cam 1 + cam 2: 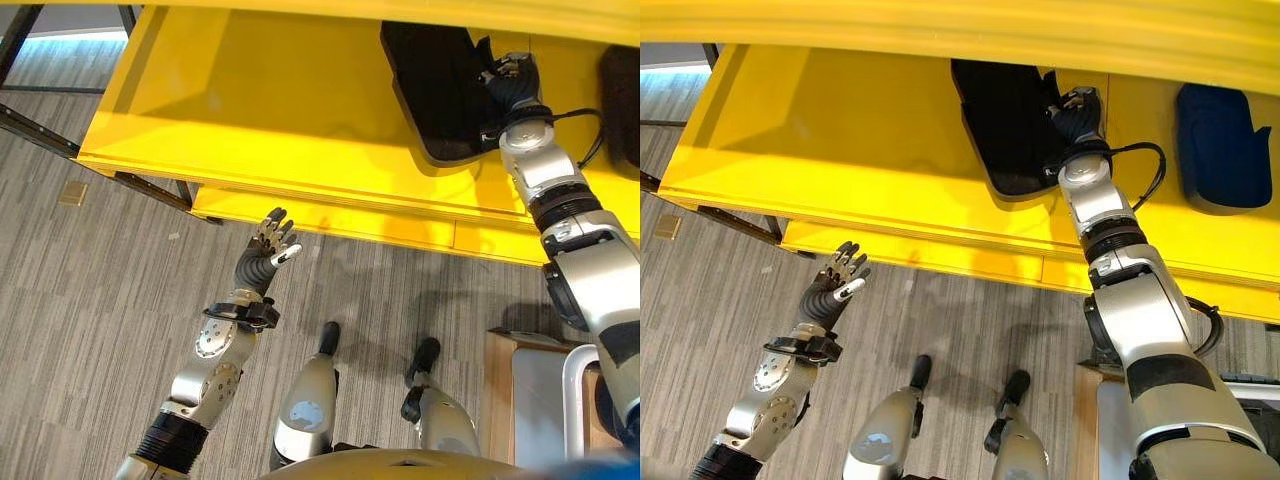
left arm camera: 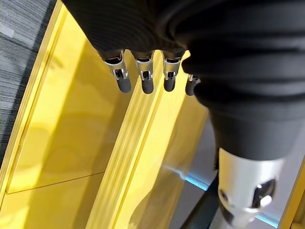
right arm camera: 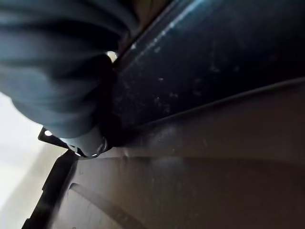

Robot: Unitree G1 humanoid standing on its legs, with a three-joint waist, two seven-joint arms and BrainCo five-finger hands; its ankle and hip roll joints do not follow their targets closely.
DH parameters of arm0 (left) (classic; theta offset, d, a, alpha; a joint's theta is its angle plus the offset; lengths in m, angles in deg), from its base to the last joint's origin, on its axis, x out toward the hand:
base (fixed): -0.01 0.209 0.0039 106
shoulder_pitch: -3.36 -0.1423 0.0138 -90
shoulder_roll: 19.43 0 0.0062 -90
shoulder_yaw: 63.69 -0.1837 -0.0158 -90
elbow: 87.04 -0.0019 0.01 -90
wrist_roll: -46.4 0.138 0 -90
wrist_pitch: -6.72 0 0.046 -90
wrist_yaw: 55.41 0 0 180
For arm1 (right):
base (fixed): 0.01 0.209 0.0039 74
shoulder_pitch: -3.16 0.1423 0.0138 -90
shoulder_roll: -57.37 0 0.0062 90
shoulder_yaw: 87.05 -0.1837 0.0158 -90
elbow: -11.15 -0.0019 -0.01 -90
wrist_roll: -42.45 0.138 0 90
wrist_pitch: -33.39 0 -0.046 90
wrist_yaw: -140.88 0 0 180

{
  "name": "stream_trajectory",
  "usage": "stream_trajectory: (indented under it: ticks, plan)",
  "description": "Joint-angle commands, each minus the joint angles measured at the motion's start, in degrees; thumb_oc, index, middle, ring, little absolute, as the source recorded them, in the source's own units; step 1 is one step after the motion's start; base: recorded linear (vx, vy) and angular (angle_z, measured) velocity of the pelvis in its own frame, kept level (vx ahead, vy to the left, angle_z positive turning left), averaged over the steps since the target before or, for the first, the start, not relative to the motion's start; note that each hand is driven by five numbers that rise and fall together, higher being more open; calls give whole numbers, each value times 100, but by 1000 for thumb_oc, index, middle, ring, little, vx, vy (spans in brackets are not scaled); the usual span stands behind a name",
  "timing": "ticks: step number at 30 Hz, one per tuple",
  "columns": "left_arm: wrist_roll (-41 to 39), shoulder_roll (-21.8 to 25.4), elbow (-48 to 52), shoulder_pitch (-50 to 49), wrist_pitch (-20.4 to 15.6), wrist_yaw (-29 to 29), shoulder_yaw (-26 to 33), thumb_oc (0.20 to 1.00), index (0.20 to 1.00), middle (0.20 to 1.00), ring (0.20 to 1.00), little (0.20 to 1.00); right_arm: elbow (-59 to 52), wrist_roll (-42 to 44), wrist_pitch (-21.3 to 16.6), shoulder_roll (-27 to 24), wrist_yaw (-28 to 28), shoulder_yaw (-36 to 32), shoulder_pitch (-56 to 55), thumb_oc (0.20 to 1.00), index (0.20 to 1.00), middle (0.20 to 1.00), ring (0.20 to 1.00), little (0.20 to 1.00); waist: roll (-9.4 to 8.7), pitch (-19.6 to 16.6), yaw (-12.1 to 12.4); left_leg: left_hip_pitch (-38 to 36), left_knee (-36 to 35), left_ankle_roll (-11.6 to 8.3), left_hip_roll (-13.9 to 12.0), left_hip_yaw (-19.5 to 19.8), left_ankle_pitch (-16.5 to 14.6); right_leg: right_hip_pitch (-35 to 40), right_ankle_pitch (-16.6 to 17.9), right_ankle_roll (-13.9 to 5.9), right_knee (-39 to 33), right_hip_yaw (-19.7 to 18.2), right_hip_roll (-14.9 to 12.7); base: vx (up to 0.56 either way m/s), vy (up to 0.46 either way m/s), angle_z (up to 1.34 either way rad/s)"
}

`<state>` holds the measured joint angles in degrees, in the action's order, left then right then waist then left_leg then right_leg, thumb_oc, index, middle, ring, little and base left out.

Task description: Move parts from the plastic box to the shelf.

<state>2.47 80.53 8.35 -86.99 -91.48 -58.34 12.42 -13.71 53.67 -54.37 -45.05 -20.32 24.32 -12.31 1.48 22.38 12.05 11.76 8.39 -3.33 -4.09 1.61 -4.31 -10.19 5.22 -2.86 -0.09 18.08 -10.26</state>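
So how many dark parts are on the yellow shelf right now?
2: a black part mid-shelf at the right hand, and a dark blue part further right. Others may be hidden.

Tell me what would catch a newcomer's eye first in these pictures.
The bright yellow metal shelf spans the upper scene. On it lies a flat black plastic part, with the right hand at its edge, and a dark blue plastic part further right. The left hand hangs over grey carpet, fingers straight.

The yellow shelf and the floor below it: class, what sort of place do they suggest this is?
Probably a workshop or a lab storeroom: a yellow shelf bears a black part and a blue part, above grey carpet. The right hand is at the black part.
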Motion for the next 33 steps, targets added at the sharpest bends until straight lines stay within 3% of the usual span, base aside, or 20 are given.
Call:
stream_trajectory:
  ticks: [1, 6, 18, 33]
  plan:
    - [-77, 321, 857, 27, -455, -91, -226, 1000, 1000, 1000, 1000, 1000, 177, 513, -315, -501, 97, 323, 967, 200, 200, 200, 200, 200, -102, -204, 102, 309, -124, -39, -187, 119, 555, -177, 92, -575, 739, -461, -748, -39, 18, 5]
    - [-85, 332, 812, 154, -461, -122, -329, 1000, 1000, 1000, 1000, 1000, 453, 1175, -397, -725, 175, 62, 1068, 200, 200, 200, 200, 200, -35, -141, 145, 397, -129, -45, -164, 160, 569, -224, 109, -601, 734, -413, -771, -18, 4, 4]
    - [-172, 429, 799, 308, -432, -256, -466, 1000, 1000, 1000, 1000, 1000, 788, 2124, -444, -627, 504, -567, 1208, 200, 200, 200, 200, 200, 29, -117, 216, 483, -78, -35, -100, 240, 536, -223, 107, -620, 740, -334, -813, 0, 0, 0]
    - [-260, 566, 844, 451, -455, -294, -634, 1000, 1000, 1000, 1000, 1000, 811, 2287, -456, -779, 536, -421, 1520, 200, 200, 200, 200, 200, 67, -5, 373, 732, 17, -27, -6, 388, 562, -273, 133, -639, 744, -171, -845, -9, 7, 8]
